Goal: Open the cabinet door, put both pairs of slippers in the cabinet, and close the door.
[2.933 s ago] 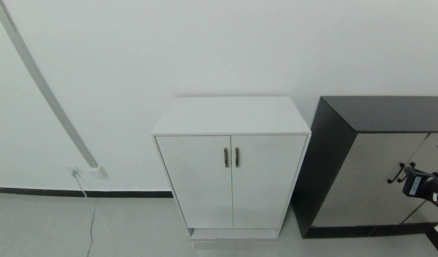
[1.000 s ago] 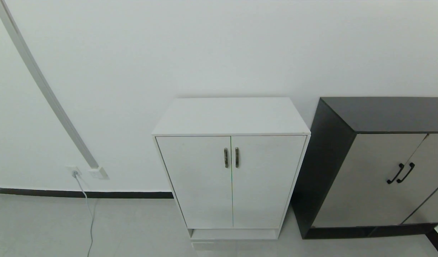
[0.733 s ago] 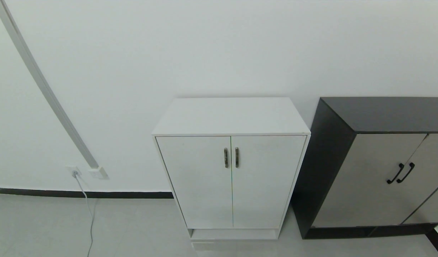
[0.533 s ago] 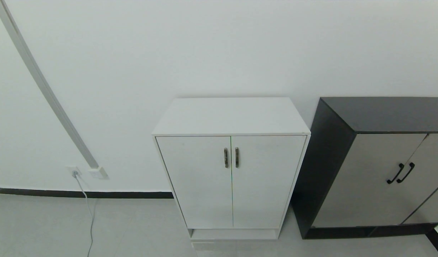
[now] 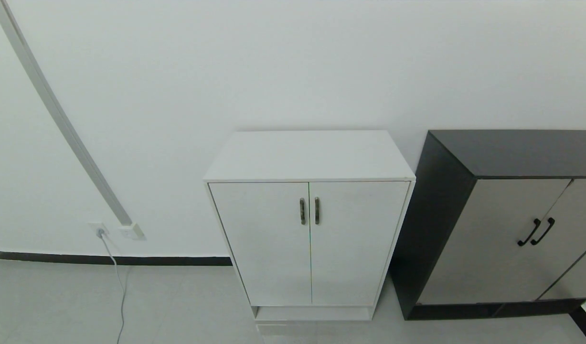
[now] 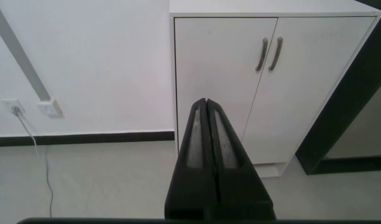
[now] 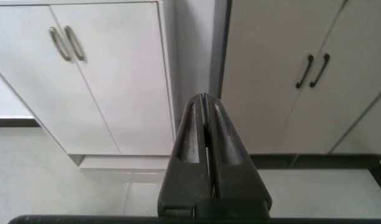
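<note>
Head view: white cabinet (image 5: 308,157) centre frame, both doors (image 5: 264,243) closed; dark cabinet (image 5: 441,224) just beside, right of frame. Left pincer (image 6: 206,102) pressed together, empty; right pincer (image 7: 206,96) likewise

The white cabinet (image 5: 309,157) looks like smooth laminated board with a soft satin sheen. The slim handles (image 5: 302,210) at its door seam look like dull brushed metal. To its right, the dark cabinet (image 5: 441,224) has a matt black shell and glossier grey doors (image 5: 488,239) with black handles (image 5: 544,231). The floor (image 5: 178,306) in front of the white cabinet is polished tile that mirrors its base. The wall (image 5: 293,62) behind it is matt paint. The left gripper (image 6: 206,102) and right gripper (image 7: 204,98) look like matt black plastic with rougher grey insets.
</note>
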